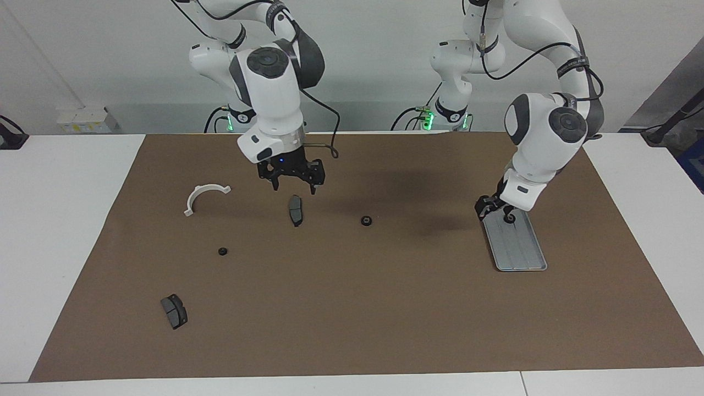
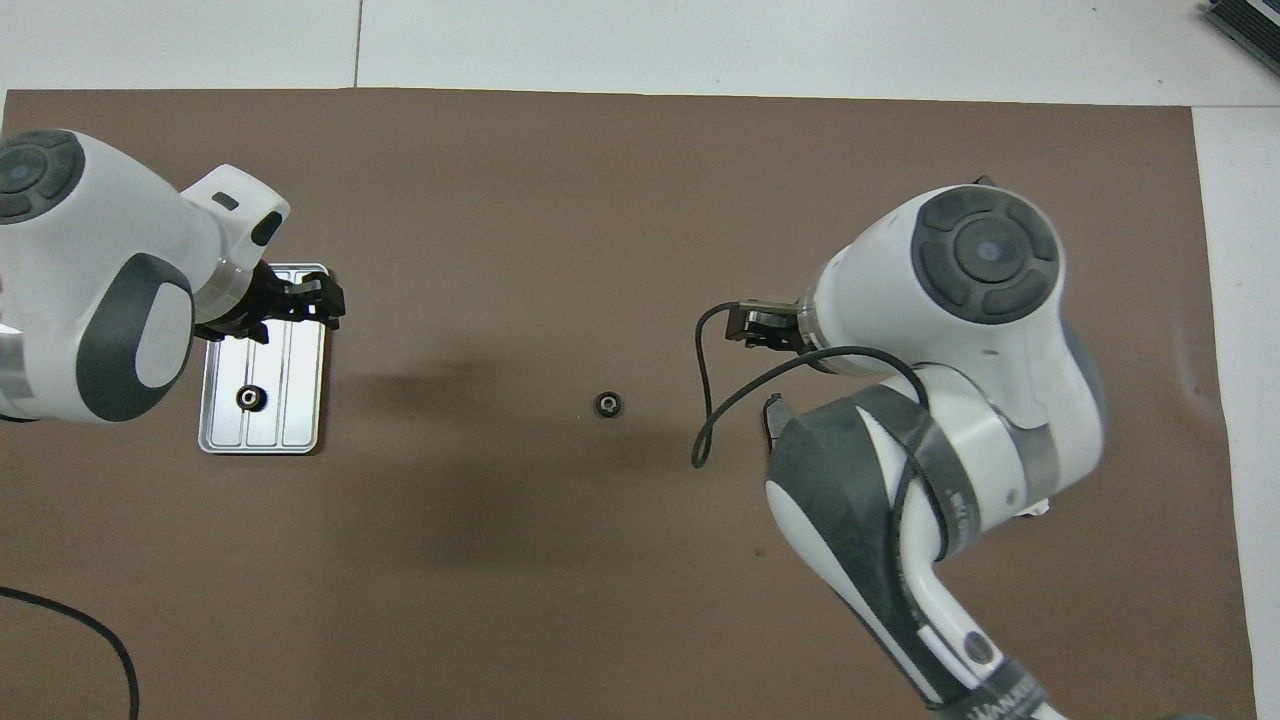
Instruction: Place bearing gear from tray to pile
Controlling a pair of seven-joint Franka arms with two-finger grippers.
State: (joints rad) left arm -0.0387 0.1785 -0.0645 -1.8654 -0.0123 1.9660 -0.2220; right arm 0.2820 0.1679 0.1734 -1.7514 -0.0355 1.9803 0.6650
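Your left claw (image 1: 494, 208) hangs over the flat silver-grey ridged metal tray (image 1: 520, 250), at its end farther from the robots, empty (how wide it gapes, you cannot tell). The small black bearing gear (image 1: 510, 218) lies in the tray just beside it. Your right claw (image 1: 293, 186) hovers open over bare mat, past a dark grey brake pad (image 1: 296, 210). Bare brown mat (image 1: 385, 308) surrounds the tray.
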